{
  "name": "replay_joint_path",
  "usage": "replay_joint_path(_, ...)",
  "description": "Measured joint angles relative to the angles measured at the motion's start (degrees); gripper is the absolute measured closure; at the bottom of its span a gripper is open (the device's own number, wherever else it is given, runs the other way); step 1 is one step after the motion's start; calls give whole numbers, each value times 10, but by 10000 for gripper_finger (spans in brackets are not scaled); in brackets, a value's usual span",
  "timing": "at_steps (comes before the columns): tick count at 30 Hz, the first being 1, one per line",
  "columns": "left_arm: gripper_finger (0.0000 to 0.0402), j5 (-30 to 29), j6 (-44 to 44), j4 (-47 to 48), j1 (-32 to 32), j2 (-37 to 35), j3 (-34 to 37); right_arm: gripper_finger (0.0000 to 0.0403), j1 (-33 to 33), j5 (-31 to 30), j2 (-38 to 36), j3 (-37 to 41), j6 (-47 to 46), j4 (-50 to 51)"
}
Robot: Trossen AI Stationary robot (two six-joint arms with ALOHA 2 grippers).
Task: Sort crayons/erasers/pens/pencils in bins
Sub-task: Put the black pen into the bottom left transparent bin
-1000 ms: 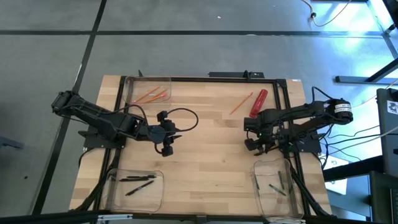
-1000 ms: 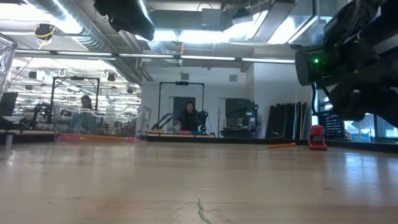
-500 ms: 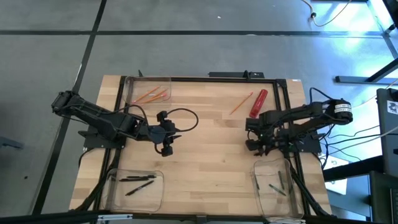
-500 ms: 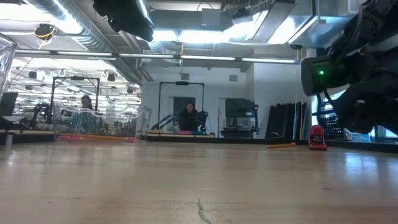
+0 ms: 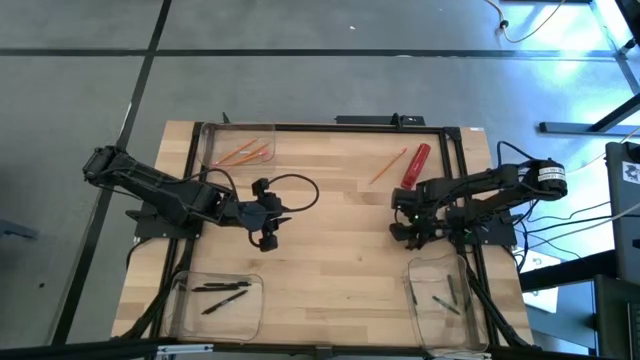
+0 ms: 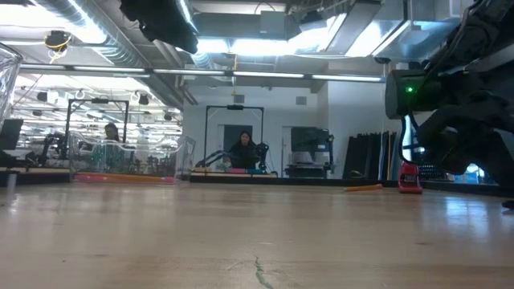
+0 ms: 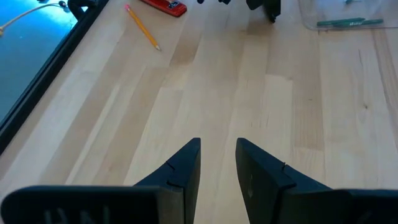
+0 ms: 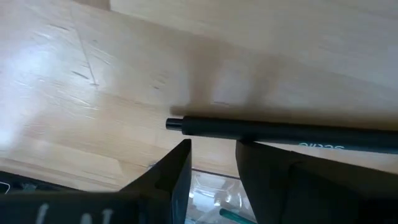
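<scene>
A black pen (image 8: 280,132) lies on the wood table right at the fingertips of my right gripper (image 8: 214,146), which stands open low over the table's right side (image 5: 405,228), beside the near right bin (image 5: 412,300). My left gripper (image 7: 217,144) hangs open above the table's middle left (image 5: 272,222), with nothing between its fingers. Orange pencils (image 5: 245,153) lie in the far left bin (image 5: 205,150). Black pens (image 5: 222,290) lie in the near left bin (image 5: 178,300). One loose pencil (image 5: 388,166) lies flat at the far right. My right gripper comes down slanting onto the black pen near its free end (image 8: 186,125). The pen lies flat on the table, running across both fingertips. Whether the fingertips touch it I cannot tell.
A red stapler (image 5: 416,165) lies beside the loose pencil at the far right. The near right bin holds green-tinted pens (image 5: 447,302). A black frame (image 5: 330,127) runs round the table. The wood between the two arms is bare.
My right gripper has sunk a little toward the table and tipped. Its fingers stay as far apart as before.
</scene>
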State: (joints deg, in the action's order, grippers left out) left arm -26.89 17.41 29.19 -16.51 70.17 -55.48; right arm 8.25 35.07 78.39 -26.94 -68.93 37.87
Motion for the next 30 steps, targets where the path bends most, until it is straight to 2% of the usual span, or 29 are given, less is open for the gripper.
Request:
replay_joint_path(8, 306, 0, 0, 9, 0, 0, 0, 274, 0, -21, -1, 0, 3, -31)
replay_joint_path(21, 306, 0, 0, 14, 0, 0, 0, 274, 0, -68, -1, 0, 35, -158)
replay_joint_path(27, 306, 0, 0, 14, 0, 0, 0, 274, -7, -59, 0, -13, 147, -187)
replay_joint_path(30, 306, 0, 0, 14, 0, 0, 0, 274, -15, -78, 0, -36, 188, -185)
